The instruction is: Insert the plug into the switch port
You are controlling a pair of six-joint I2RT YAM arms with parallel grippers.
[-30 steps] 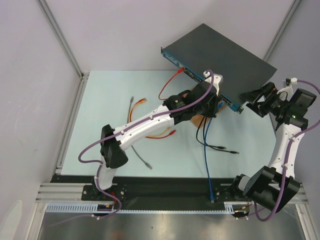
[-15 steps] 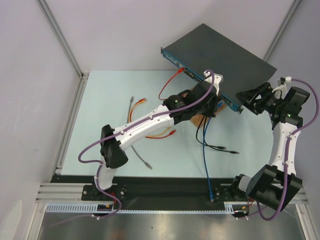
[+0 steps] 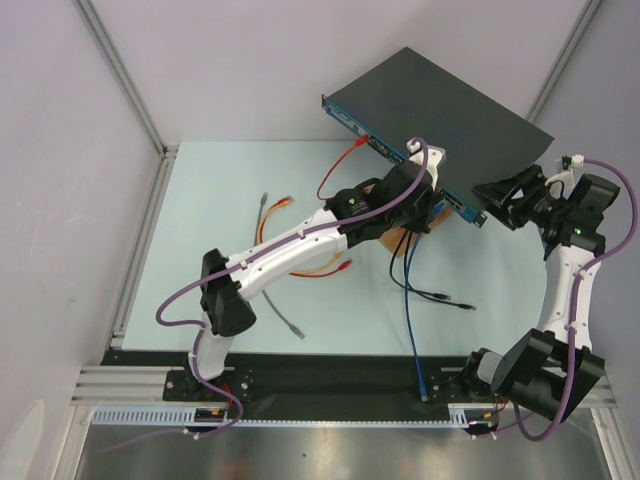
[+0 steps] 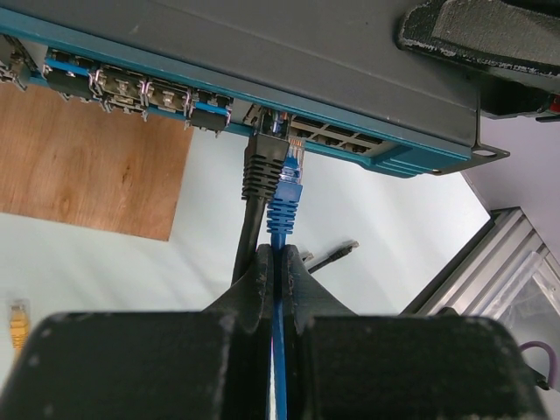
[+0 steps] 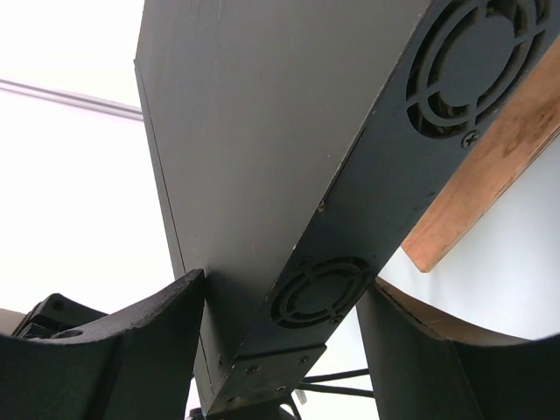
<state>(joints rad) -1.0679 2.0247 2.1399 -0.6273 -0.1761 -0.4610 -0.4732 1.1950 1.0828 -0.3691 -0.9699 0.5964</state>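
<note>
The switch is a flat black box with a blue front face, lying at the back right. My left gripper is shut on a blue cable just behind its blue plug. The plug's clear tip is at the socket row of the blue face, right beside a black plug that sits in a socket. My right gripper straddles the switch's right corner. In the right wrist view its fingers press the top and bottom of the switch.
A brown wooden board lies under the switch. Loose red, orange, grey and black cables lie on the table. The blue cable runs down to the near rail. Frame posts stand at the sides.
My right gripper has moved left onto the switch's right corner. The left gripper with the blue plug has edged slightly toward the blue face.
</note>
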